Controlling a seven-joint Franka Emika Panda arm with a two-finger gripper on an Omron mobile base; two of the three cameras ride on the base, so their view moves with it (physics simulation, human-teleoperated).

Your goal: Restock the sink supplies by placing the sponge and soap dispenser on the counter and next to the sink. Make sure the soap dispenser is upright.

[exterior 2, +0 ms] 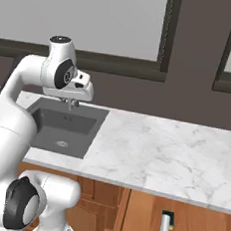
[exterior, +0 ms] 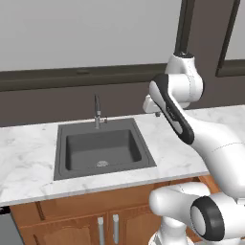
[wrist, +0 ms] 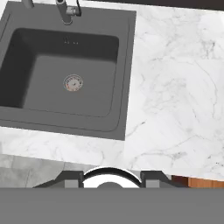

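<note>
While the marble counter (exterior 2: 159, 151) beside the sink (exterior: 103, 148) carries neither supply, the soap dispenser (exterior 2: 164, 228) lies on its side in an open drawer below it, with what looks like the sponge (exterior 2: 170, 216) just behind. The robot's gripper (exterior 2: 71, 102) hangs high over the counter by the faucet (exterior: 97, 111), holding nothing; how far its fingers are spread cannot be told. By this evidence, both items are yet to be fetched.

White veined counter (exterior: 28, 148) with recessed dark sink (exterior: 103, 148), faucet (exterior: 97, 111)
</note>
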